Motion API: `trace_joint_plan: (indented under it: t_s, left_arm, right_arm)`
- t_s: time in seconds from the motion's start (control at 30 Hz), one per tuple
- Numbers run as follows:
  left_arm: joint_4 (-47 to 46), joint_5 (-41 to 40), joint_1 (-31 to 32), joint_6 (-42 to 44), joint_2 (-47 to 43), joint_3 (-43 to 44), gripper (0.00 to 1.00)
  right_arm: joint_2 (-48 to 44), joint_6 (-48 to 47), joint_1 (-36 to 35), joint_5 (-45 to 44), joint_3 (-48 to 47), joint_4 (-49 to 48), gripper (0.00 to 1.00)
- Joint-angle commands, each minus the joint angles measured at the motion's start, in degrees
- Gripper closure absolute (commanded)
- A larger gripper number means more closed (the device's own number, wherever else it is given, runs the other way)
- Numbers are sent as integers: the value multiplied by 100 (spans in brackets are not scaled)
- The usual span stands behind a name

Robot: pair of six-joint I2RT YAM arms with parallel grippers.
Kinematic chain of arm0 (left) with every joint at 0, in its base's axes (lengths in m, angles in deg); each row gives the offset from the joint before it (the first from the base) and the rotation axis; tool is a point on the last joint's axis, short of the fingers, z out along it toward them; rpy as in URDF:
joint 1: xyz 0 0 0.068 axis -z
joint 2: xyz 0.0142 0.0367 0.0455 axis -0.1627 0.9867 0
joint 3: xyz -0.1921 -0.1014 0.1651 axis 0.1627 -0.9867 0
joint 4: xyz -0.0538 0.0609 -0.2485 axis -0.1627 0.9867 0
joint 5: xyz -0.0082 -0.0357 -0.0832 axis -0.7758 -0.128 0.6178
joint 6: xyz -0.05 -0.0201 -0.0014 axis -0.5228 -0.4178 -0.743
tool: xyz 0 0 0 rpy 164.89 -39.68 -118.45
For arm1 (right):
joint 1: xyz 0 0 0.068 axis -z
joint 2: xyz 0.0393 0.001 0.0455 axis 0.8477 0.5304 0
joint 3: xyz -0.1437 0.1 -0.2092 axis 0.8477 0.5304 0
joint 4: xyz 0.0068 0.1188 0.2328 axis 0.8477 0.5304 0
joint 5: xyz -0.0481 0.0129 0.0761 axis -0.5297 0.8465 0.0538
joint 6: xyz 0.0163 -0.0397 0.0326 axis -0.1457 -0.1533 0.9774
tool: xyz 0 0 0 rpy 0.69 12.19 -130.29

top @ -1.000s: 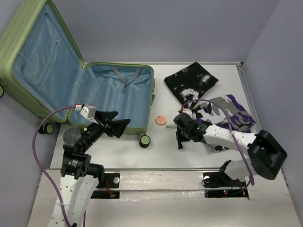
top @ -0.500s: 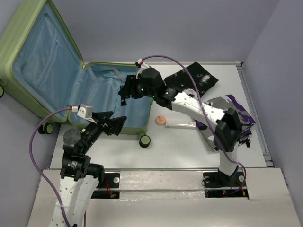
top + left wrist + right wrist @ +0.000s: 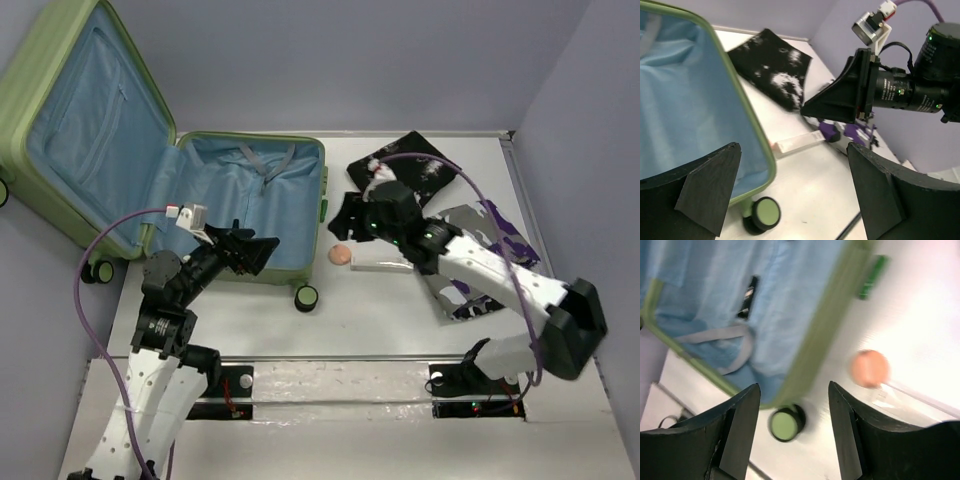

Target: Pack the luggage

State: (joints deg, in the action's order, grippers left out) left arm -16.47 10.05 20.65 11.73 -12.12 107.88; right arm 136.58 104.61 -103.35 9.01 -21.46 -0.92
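Observation:
The luggage [image 3: 255,205] lies open on the table, its light-green lid [image 3: 85,120] leaning back at the left and showing blue lining. My right gripper [image 3: 343,222] hovers open and empty just right of the luggage rim [image 3: 825,335], above a pink disc [image 3: 342,255] and a slim white box [image 3: 380,262]. My left gripper [image 3: 255,250] is open and empty over the luggage's front right corner. In the left wrist view the rim [image 3: 747,120], a wheel [image 3: 763,214] and the white box [image 3: 797,142] show between its fingers.
A black-and-white folded cloth [image 3: 410,170] lies at the back right. A purple, grey and white cloth [image 3: 490,250] lies under the right arm. A green wheel [image 3: 305,297] sticks out at the luggage's front corner. Grey walls stand close on both sides.
The right arm swung from the white box over the luggage's inside, then back to its right rim, and its jaws opened. The left gripper shifted slightly right and stayed open.

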Motion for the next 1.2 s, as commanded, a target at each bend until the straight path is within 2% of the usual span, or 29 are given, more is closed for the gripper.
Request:
trace_joint_plan:
  t_s: [0.0, 0.03, 0.07, 0.1, 0.13, 0.17, 0.27, 0.3, 0.43, 0.57, 0.7, 0.8, 0.9, 1.17]
  left_arm:
    - [-1229, -143, 723, -499, 495, 131, 1]
    - [-1335, -346, 987, -499, 653, 139, 2]
    - [-1484, -592, 1311, -439, 829, 166, 2]
    - [-1529, -1177, 2045, -264, 1231, 279, 2]
    - [-1538, -1557, 2444, -123, 1487, 376, 2]
    - [-1529, -2301, 3196, 18, 1977, 603, 3]
    - [-1468, -3097, 3993, 815, 2788, 1043, 2]
    - [-1415, -3325, 4256, 1002, 3338, 1349, 2]
    - [-1283, -3345, 4574, 2056, 4520, 1975, 4]
    - [-1205, -2977, 4725, 3092, 5748, 2668, 2]
    - [-634, -2695, 4725, 3499, 6831, 3390, 1]
    - [-168, -2624, 4733, 3842, 7605, 4249, 1]
    - [0, -2844, 4760, 4175, 8123, 4647, 1]
    - [675, -2774, 4725, 4756, 9151, 5306, 1]
  right_arm:
    - [-1581, 77, 600, -834, 1487, -50, 39]
    - [-1857, 121, 749, -835, 1492, -41, 40]
    - [-2120, 182, 898, -835, 1927, -7, 42]
    - [-2523, 183, 1144, -801, 2210, 81, 44]
    - [-2649, 183, 1250, -800, 2256, 177, 44]
    - [-2816, 183, 1373, -922, 2274, 448, 45]
    - [-3105, 166, 1506, -1247, 2222, 836, 45]
    - [-3255, 131, 1628, -1449, 2196, 942, 46]
    - [-3985, -89, 1778, -2117, 1915, 1522, 43]
    - [-4468, -309, 1832, -2294, 1572, 1865, 39]
    - [-4689, -388, 1832, -2180, 1396, 2041, 35]
    - [-4900, -485, 1832, -2154, 1352, 2121, 33]
    - [-5006, -511, 1832, -1979, 1430, 2182, 32]
    - [-4936, -529, 1832, -1732, 1598, 2191, 31]
